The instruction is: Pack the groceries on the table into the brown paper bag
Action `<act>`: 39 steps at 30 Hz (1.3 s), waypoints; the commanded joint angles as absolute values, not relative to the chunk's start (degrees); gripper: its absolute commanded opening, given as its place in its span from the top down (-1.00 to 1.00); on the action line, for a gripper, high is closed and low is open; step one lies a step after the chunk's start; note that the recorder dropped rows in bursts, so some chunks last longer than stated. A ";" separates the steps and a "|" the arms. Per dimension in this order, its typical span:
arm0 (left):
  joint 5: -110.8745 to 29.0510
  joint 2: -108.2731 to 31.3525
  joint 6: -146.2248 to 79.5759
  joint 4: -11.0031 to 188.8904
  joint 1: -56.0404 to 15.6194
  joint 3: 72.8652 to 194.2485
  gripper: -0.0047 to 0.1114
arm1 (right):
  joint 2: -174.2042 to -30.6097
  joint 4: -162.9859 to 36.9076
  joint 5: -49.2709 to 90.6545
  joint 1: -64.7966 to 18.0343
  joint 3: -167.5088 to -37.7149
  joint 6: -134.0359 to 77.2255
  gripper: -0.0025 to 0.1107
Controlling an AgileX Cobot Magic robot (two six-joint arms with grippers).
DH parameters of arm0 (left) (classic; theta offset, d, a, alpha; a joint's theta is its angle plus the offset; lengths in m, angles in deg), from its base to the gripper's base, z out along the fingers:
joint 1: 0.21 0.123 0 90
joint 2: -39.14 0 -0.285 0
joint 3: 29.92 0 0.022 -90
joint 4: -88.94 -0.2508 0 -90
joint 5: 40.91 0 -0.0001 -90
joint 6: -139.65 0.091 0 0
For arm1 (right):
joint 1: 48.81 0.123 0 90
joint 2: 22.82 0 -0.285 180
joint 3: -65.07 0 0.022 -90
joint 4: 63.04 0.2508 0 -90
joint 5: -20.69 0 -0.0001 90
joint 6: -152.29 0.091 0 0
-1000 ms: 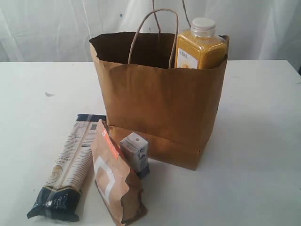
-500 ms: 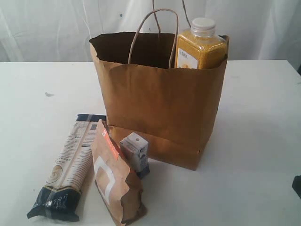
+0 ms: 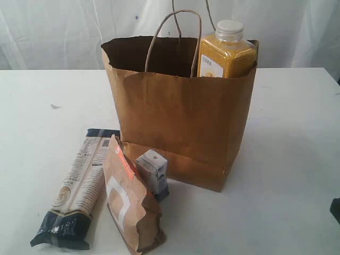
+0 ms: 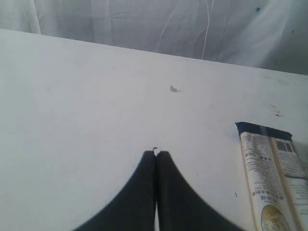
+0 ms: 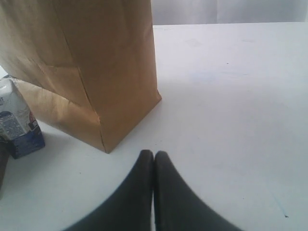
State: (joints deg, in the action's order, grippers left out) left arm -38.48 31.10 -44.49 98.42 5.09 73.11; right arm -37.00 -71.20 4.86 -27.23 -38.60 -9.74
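The brown paper bag [image 3: 180, 117] stands upright mid-table, and the yellow juice bottle [image 3: 224, 50] pokes out of its right side. In front of it on the table [image 3: 287, 138] lie the long pasta packet [image 3: 79, 186], the brown-orange paper pouch [image 3: 127, 199] and the small white-blue carton [image 3: 153, 172]. The jar and the can are out of view. My left gripper [image 4: 156, 154] is shut and empty over bare tabletop, with the pasta packet [image 4: 272, 178] off to one side. My right gripper [image 5: 154, 155] is shut and empty just short of the bag's corner [image 5: 103, 139]; the carton [image 5: 17, 120] shows beside the bag.
A white curtain [image 3: 64, 32] hangs behind the table. A small scrap mark [image 3: 55, 106] lies on the left of the tabletop. A dark edge of my right arm [image 3: 336, 210] shows at the lower right border.
A dark bit of the right arm has come into the lower right edge of the exterior view. The bag and groceries have not moved.
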 commanded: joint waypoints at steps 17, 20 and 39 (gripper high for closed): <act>-28.58 31.35 -83.81 113.36 3.21 79.93 0.92 | -36.74 -71.66 4.91 -27.64 -38.39 -9.38 0.96; -19.63 31.35 -66.32 120.61 1.29 89.17 0.92 | -36.74 -71.66 4.91 -27.64 -38.39 -9.38 0.96; 12.91 -3.97 -24.25 140.03 0.87 117.03 0.92 | -36.74 -71.66 4.91 -27.64 -38.39 -9.38 0.96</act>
